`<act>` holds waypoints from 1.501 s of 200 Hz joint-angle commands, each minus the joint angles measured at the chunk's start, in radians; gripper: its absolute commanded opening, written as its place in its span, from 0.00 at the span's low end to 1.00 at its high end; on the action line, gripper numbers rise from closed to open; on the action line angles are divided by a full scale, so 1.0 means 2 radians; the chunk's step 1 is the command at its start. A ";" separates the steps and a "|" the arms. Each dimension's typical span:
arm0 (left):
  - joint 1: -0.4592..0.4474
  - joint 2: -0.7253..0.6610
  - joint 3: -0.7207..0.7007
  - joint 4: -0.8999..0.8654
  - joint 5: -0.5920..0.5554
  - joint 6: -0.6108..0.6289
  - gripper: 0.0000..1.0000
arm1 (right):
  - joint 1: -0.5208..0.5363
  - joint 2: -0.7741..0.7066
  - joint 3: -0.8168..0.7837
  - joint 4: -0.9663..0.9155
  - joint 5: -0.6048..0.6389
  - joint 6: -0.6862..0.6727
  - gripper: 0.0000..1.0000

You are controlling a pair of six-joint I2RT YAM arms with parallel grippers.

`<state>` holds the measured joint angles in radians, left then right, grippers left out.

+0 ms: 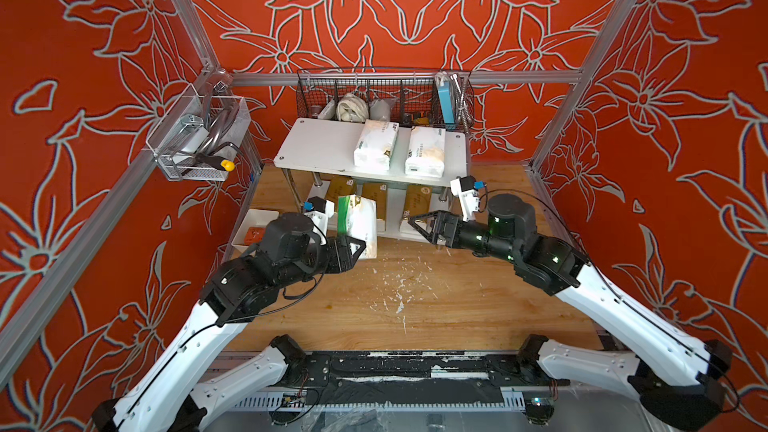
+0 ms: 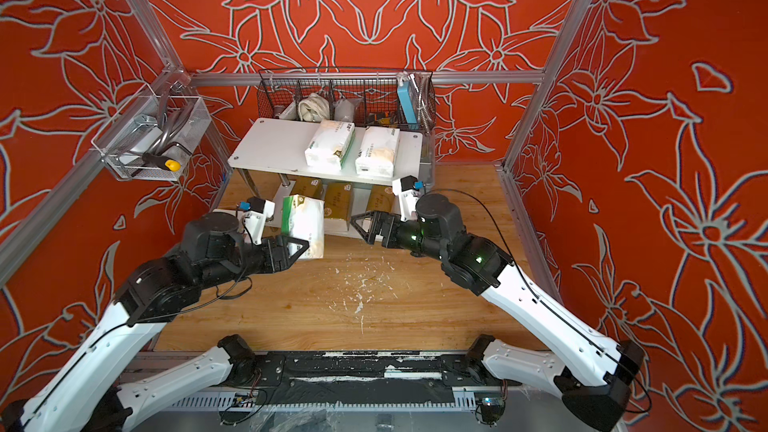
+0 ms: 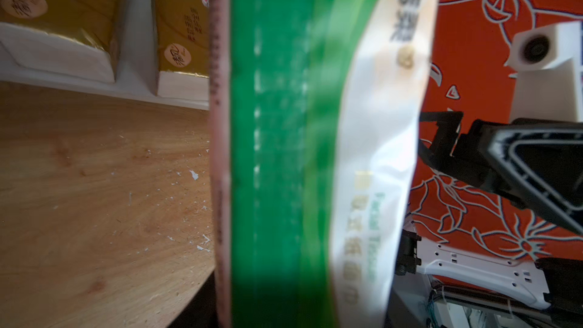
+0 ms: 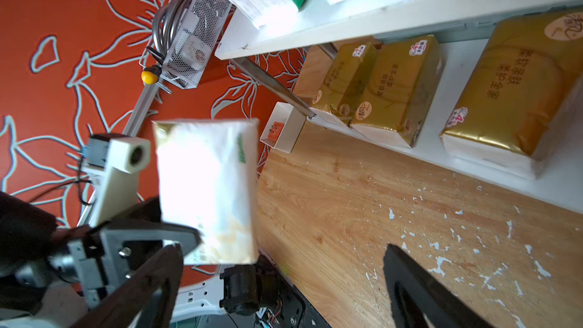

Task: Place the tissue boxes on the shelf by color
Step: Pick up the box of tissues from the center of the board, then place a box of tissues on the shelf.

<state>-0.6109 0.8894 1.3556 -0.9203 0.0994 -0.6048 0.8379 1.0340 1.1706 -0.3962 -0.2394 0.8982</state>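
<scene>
**Left gripper clamped on a white tissue pack; right gripper spread and empty**

In both top views the left arm rises from the lower left corner, bends at the elbow and reaches toward frame centre. Its fingers pinch the lower end of the pack. The pack is held on end, green side to the left, just in front of the shelf at centre frame. The right arm comes in from the lower right with its forearm pointing left. Its jaws stand wide apart with nothing between them, near the front of the lower board and apart from the held pack.

Two white packs lie side by side on the right half of the upper board. Three gold packs sit in a row on the lower board, clearest at the upper right of the right wrist view.

From above, the upper board covers the rear of the gold row, and the held pack hides part of the left two. Blurred green-and-white wrap fills the middle of the left wrist view, and the gripping fingers do not show there. In the right wrist view glare washes out the held pack's print, and the lower edge cuts off the right fingers. The pack's lower end is clear of the wooden table. The left arm covers part of a small white tray.
</scene>
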 commanded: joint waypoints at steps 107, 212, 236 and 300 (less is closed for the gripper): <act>0.278 0.272 0.368 0.000 0.234 0.109 0.52 | 0.000 -0.070 -0.072 -0.083 0.006 -0.014 0.99; 0.409 0.359 0.356 0.158 0.451 -0.011 0.52 | 0.000 -0.090 -0.077 -0.138 0.018 -0.027 0.99; 0.415 0.372 0.352 0.145 0.463 -0.008 0.53 | 0.000 -0.085 -0.077 -0.138 0.017 -0.027 0.99; 0.427 0.384 0.329 0.106 0.487 0.019 0.55 | -0.001 -0.075 -0.081 -0.129 0.015 -0.023 0.99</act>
<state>0.2390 1.6562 2.0239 -0.7151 1.0096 -0.5991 0.8379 0.8768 1.0256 -0.6571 -0.2249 0.8589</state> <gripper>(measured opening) 0.545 0.990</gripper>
